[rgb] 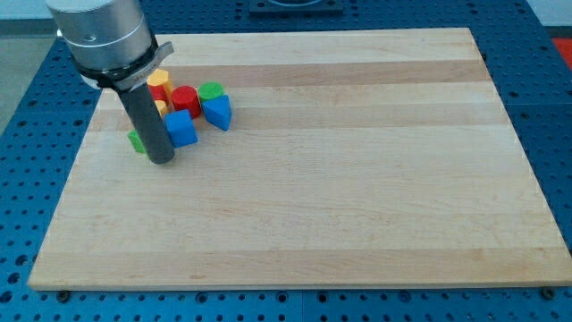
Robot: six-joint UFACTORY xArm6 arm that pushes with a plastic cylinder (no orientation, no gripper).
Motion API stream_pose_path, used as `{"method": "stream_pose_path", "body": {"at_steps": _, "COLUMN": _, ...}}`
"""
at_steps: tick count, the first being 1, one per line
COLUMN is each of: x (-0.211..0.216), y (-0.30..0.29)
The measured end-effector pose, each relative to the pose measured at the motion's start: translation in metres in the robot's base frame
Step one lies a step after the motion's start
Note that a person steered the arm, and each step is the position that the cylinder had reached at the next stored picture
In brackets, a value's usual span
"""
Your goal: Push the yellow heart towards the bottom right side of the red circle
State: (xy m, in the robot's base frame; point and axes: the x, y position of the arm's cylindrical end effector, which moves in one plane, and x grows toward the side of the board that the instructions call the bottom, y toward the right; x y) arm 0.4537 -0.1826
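My tip rests on the board at the view's upper left, just below and left of a cluster of blocks. The red circle stands in the middle of the cluster. A yellow block sits at its upper left, beside another red block. A small yellow piece shows next to the rod, partly hidden; I cannot tell which yellow one is the heart. A blue block touches the rod's right side.
A green circle and a blue triangular block lie right of the red circle. A green block peeks out left of the rod. The wooden board lies on a blue perforated table.
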Motion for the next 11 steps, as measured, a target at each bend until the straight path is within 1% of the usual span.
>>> {"method": "stream_pose_path", "body": {"at_steps": 3, "x": -0.001, "y": -0.003}}
{"method": "stream_pose_path", "body": {"at_steps": 4, "x": 0.017, "y": -0.069}}
{"method": "stream_pose_path", "body": {"at_steps": 5, "x": 0.015, "y": -0.107}}
{"method": "stream_pose_path", "body": {"at_steps": 6, "x": -0.043, "y": -0.082}}
{"method": "stream_pose_path", "body": {"at_steps": 7, "x": -0.058, "y": -0.006}}
{"method": "stream_pose_path", "body": {"at_steps": 8, "x": -0.081, "y": 0.066}}
{"method": "stream_pose_path", "body": {"at_steps": 9, "x": -0.073, "y": 0.091}}
{"method": "stream_pose_path", "body": {"at_steps": 10, "x": -0.100, "y": 0.124}}
{"method": "stream_pose_path", "body": {"at_steps": 11, "x": -0.115, "y": 0.074}}
